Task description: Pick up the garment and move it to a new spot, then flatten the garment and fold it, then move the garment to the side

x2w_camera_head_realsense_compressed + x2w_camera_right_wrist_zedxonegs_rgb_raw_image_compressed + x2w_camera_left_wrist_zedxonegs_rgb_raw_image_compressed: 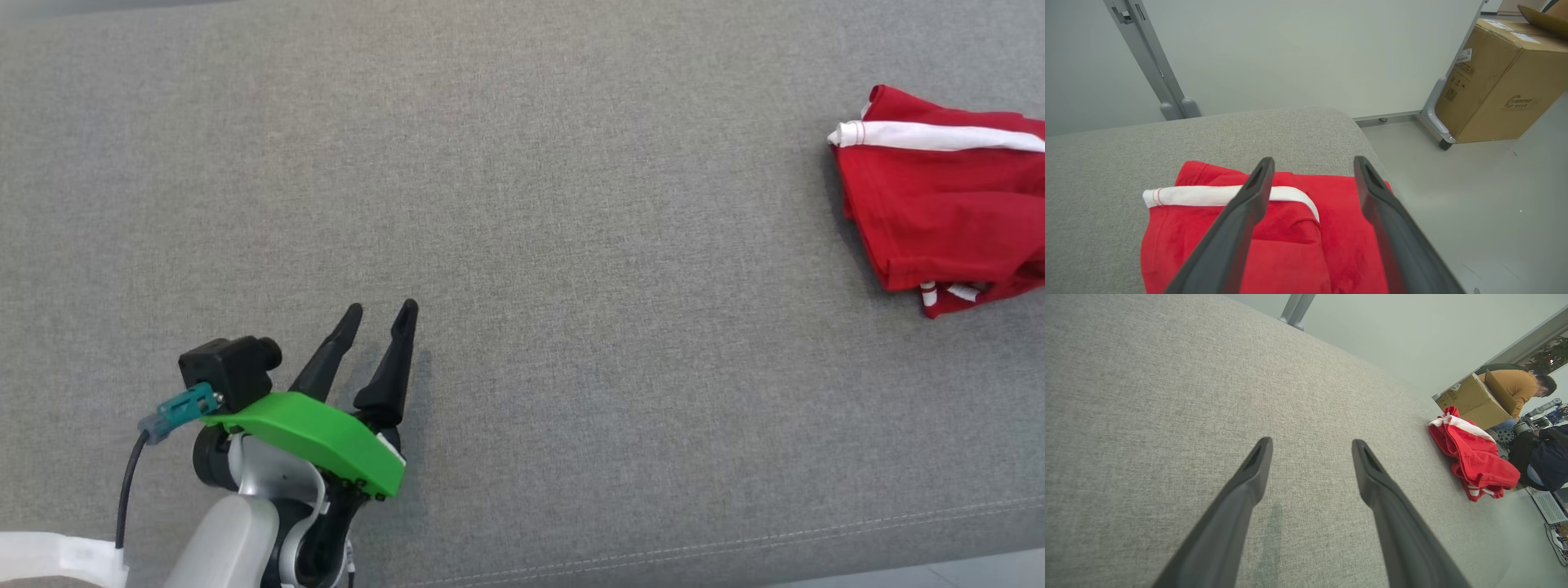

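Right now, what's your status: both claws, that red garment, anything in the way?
Left gripper open, empty, over grey cushion. Right gripper open above red garment, not gripping. Garment lies at cushion's right end. Nothing in the way.

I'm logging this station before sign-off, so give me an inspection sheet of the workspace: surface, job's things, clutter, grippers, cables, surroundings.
Surface: grey cushion, flat.
Job's things: red garment with white trim, loosely folded at the cushion's right end, near its edge.
Clutter: nothing seen.
Grippers: left gripper, jaws open, holding nothing, over bare cushion; right gripper, jaws open over the garment, gripping nothing.
Cables: black cable running from the left wrist camera.
Surroundings: box on the floor; person beyond the cushion's right end.
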{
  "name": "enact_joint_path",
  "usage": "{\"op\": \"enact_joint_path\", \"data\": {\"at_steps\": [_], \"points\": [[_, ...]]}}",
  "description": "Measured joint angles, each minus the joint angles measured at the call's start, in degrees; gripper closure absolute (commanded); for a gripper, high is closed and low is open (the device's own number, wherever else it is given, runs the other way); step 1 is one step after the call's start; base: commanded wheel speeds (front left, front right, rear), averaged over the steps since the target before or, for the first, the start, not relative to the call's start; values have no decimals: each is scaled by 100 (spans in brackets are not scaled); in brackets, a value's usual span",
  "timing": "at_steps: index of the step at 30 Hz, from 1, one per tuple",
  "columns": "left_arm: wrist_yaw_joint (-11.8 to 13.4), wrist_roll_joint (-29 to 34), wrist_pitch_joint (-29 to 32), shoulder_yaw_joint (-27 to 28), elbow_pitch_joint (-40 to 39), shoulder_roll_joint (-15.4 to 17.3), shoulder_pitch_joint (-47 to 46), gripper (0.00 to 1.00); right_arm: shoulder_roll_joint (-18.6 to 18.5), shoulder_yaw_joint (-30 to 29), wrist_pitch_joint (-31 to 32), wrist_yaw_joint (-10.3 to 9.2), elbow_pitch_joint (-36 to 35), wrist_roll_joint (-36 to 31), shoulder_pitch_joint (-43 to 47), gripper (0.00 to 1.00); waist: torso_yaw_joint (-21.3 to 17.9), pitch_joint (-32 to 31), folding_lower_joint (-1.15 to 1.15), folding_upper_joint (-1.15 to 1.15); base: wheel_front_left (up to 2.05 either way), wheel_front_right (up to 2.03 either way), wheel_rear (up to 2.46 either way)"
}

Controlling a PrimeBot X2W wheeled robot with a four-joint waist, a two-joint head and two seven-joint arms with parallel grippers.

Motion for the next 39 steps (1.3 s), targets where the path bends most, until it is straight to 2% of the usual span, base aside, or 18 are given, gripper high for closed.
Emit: {"op": "enact_joint_path", "data": {"at_steps": [4, 7, 10, 14, 20, 24, 39], "points": [[0, 285, -270, 142, 257, 180, 36, 0, 42, 41, -573, -111, -200, -386, 2, 0, -25, -228, 0, 0, 0, 0, 0], [1, 516, -594, 368, 538, 401, 264, 0, 328, 14, -1049, -190, -427, -468, 90, 0, -48, -486, 0, 0, 0, 0, 0], [1, 770, -825, 412, 725, 572, 461, 0, 570, 44, -1025, -201, -490, -537, 420, 0, -61, -691, 0, 0, 0, 0, 0], [3, 881, -1093, 481, 864, 593, 639, 0, 782, 119, -975, -236, -543, -728, 919, 0, -57, -952, 0, 0, 0, 0, 0], [7, 1333, -1413, 438, 1110, 856, 784, 0, 1193, 257, -969, -243, -697, -1015, 1337, 0, -9, -1272, 0, 0, 0, 0, 0], [7, 1457, -1569, 371, 1261, 865, 876, 0, 1474, 303, -968, -243, -734, -1257, 1634, 0, 35, -1442, 0, 0, 0, 0, 0], [11, 1469, -1647, 560, 1628, 798, 1131, 0, 2100, -521, -943, -243, -844, -2109, 2203, 0, 289, -1753, 0, 0, 0, 0, 0]]}}
